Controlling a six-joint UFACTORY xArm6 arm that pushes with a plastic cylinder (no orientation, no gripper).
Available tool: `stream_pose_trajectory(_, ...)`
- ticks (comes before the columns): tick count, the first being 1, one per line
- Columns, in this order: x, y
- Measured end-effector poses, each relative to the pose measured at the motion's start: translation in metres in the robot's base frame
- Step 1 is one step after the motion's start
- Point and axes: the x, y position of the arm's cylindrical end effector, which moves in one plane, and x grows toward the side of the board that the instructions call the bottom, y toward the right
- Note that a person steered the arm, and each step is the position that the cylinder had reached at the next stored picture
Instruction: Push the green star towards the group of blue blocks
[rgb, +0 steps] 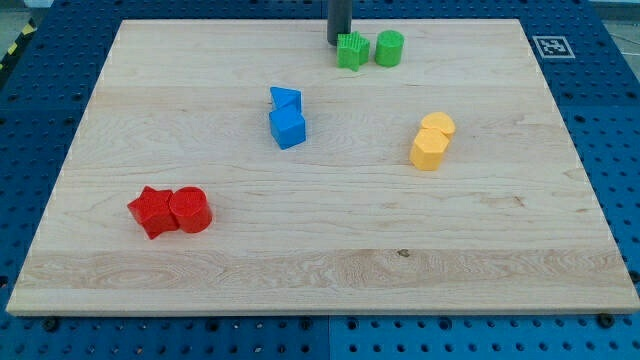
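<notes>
Our tool is a bare rod with no jaws, so nothing about it opens, closes or grips. My tip (337, 41) sits at top centre of the frame, touching or just beside the upper-left edge of the green star (351, 51). The star is near the table's (330, 280) top edge, with a green cylinder (389, 48) just beside it on the right.

We judge this placement poor for the job: the blue pair lies lower left of the star, so the tip would likely need to come round to the star's upper right.

Count:
- Green: two, star and cylinder.
- Blue: two, a blue triangular block (285, 99) touching a blue cube (288, 128), centre-left.
- Yellow: two, yellow blocks (432, 141), touching, centre-right, shapes unclear.
- Red: two, a red star (151, 211) touching a red cylinder (190, 210), lower left.
</notes>
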Motion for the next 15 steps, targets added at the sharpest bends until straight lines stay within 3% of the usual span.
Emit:
stream_pose_trajectory(6,0.017,0.042)
stream_pose_trajectory(12,0.067,0.048)
stream_pose_trajectory(15,0.064,0.045)
